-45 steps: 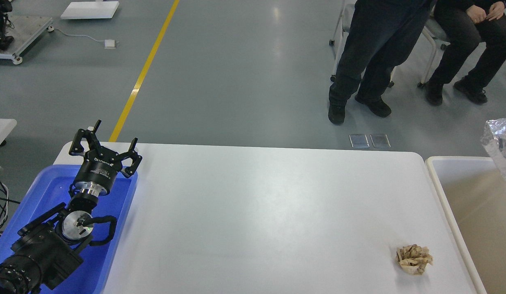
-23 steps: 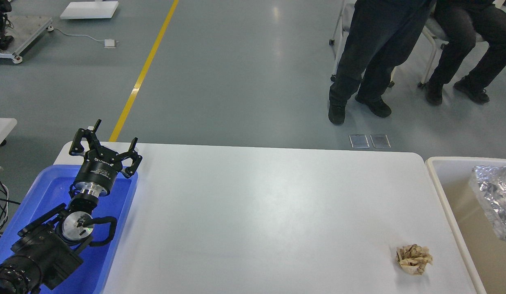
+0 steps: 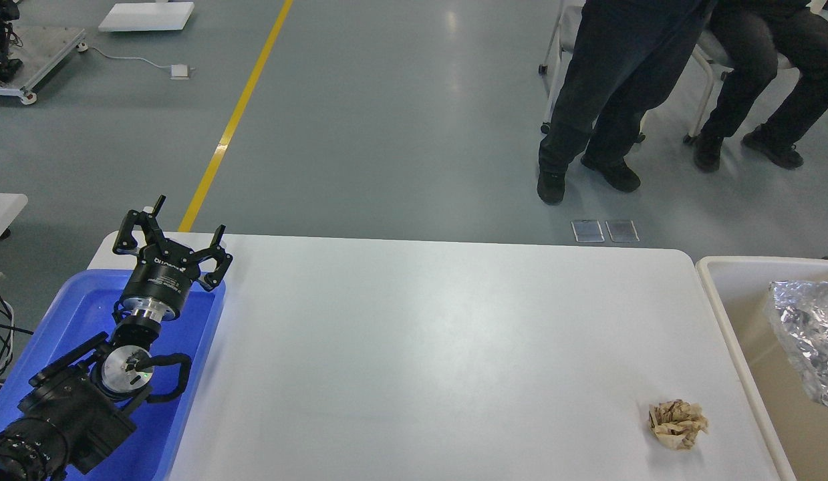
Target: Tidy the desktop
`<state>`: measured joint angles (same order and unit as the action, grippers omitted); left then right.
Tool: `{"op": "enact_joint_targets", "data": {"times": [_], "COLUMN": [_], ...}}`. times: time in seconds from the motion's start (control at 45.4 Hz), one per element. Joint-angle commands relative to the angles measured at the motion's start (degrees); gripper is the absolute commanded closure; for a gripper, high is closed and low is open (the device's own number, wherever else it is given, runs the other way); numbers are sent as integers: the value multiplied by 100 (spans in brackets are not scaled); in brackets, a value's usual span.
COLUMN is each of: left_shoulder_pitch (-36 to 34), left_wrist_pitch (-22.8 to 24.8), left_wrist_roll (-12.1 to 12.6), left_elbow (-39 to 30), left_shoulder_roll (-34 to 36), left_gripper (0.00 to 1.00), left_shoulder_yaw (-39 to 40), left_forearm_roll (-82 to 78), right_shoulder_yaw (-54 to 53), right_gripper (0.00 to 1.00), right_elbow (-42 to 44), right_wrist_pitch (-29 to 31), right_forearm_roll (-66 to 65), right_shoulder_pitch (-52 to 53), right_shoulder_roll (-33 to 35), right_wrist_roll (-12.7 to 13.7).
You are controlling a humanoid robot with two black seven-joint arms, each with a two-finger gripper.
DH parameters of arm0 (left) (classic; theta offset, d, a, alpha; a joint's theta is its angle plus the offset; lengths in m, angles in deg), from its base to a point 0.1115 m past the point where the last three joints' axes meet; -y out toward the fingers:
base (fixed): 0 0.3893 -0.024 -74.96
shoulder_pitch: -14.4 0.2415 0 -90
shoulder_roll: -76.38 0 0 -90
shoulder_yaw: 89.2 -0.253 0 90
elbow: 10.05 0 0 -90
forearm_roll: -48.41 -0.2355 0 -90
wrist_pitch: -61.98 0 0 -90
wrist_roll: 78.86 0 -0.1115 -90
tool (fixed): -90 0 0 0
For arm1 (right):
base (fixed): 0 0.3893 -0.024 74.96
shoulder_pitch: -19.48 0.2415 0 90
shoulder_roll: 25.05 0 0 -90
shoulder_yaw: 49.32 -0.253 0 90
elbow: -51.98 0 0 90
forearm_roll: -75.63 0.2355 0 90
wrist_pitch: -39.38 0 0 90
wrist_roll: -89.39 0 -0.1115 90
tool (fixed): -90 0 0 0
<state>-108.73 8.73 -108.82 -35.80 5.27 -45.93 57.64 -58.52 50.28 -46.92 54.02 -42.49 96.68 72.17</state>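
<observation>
The desktop [image 3: 427, 347] is a large white table with rounded corners. A crumpled tan paper ball [image 3: 677, 424] lies on it near the front right. A crumpled silver foil piece [image 3: 809, 337] hangs over the cream-white bin [image 3: 716, 280] at the right edge. My left gripper [image 3: 176, 230] is open and empty, held above the far end of the blue tray [image 3: 193, 374] at the table's left. My right gripper is out of view.
Two people in dark trousers [image 3: 607, 100] stand and sit beyond the table's far right. A yellow floor line [image 3: 236, 113] runs beyond the far left corner. A small white table edge [image 3: 3, 207] shows at the far left.
The silver foil piece was lowered toward the cream-white bin with my right gripper. My left arm has not moved.
</observation>
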Motion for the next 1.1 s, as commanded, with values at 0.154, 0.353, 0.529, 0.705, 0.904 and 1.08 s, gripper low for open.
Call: {"op": "enact_joint_targets", "data": {"times": [0.154,0.353,0.529,0.705,0.904,1.08], "left_shoulder_pitch": [0,0,0,0,0,0], "left_wrist_pitch": [0,0,0,0,0,0], "left_wrist_roll": [-1,-1,-1,-1,-1,-1], "left_elbow": [0,0,0,0,0,0], "left_shoulder_roll": [0,0,0,0,0,0], "left_gripper": [0,0,0,0,0,0], "left_shoulder_yaw": [-3,6,-3,-3,-3,-3], "left_forearm_roll": [0,0,0,0,0,0], "right_shoulder_yaw": [-143,-555,-1188,-2356,-3333,-3439], "right_gripper": [0,0,0,0,0,0], "right_elbow": [3,-32,-365,-1217,-2044,-2132], "right_wrist_pitch": [-80,-10,175,1000,1335,1326], "right_forearm_roll": [614,1202,2432,3066,3154,3716], "right_shoulder_pitch": [71,519,1055,1521,1829,1996], "right_shoulder_roll": [-26,-114,-88,26,-316,-940], "right_wrist_roll": [17,-27,-36,8,148,473]}}
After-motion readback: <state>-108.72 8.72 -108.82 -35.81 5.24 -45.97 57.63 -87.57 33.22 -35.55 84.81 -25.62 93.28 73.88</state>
